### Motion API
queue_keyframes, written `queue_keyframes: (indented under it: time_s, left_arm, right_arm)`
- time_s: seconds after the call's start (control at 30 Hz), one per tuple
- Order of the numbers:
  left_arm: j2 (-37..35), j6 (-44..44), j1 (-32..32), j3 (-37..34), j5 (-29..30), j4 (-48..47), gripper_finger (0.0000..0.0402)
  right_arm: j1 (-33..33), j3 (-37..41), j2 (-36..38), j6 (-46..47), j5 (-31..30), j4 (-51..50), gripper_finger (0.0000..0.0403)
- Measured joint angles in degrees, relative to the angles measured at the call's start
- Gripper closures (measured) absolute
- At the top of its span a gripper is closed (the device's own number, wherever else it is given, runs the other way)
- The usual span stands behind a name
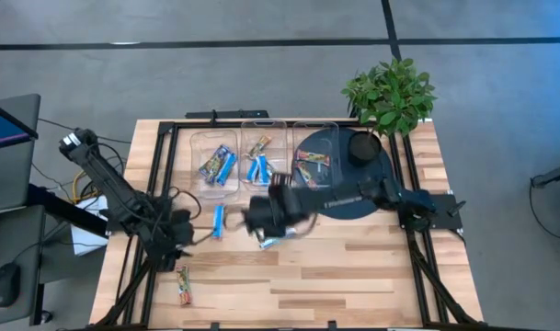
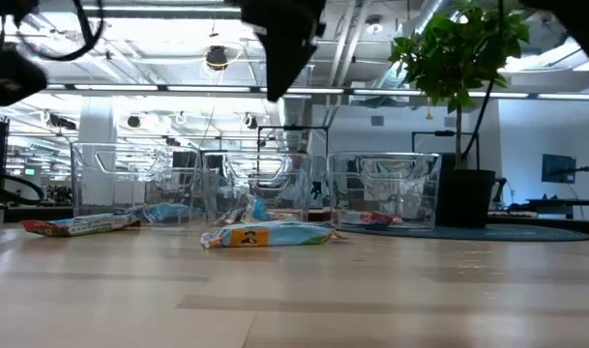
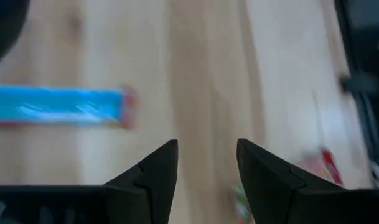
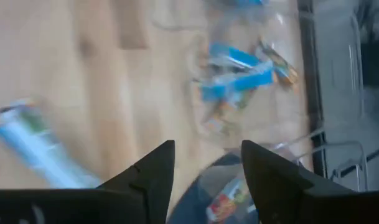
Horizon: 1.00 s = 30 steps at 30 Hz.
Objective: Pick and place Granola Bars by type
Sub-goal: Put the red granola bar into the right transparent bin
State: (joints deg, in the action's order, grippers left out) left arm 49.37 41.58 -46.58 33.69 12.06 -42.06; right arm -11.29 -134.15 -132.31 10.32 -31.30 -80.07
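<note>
Open-plan lab; exposed ceiling ducts (image 2: 371,39)

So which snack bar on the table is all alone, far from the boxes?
Start at the wooden table and go to its near left corner, beside the left gripper. There lies one orange-red wrapped bar; the other loose bars are blue.

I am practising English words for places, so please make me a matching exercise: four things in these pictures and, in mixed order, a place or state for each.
Things:
1 plant
2 orange-red bar
3 right bin
4 left gripper

Places or states:
a open, holding nothing
b far right corner
c front left, lying loose
d holds reddish bars

Pairs: 1-b, 2-c, 3-d, 4-a
</note>
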Motion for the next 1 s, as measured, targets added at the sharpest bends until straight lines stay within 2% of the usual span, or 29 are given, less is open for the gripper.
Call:
queue_keyframes:
  time_s: [0.13, 0.43, 0.53, 0.73, 0.9, 1.0]
  left_arm:
    - [4.45, 5.7, -3.26, 0.0, -4.76, 0.9, 0.0242]
    - [17.73, 25.81, -13.12, 0.45, -15.97, 3.08, 0.0242]
    - [21.49, 28.94, -15.79, 0.57, -16.68, 6.65, 0.0242]
    - [29.67, 31.11, -19.22, 0.61, -14.95, 19.1, 0.0242]
    - [35.64, 31.03, -19.01, 1.38, -15.17, 20.09, 0.0242]
    - [35.97, 28.36, -17.88, 1.76, -13.07, 19.63, 0.0242]
  right_arm:
    - [-5.81, 0.0, 0.0, 0.67, -2.72, 0.79, 0.0236]
    - [-16.16, 0.0, 0.0, 7.12, -11.25, 1.25, 0.0254]
    - [-18.47, 0.0, 0.0, 8.45, -13.96, 1.23, 0.0258]
    - [-21.49, 0.0, 0.0, 12.15, -15.4, 1.01, 0.0267]
    - [-23.12, 0.0, 0.0, 15.0, -15.4, 1.15, 0.0271]
    - [-23.84, 0.0, 0.0, 15.24, -15.41, 1.48, 0.0271]
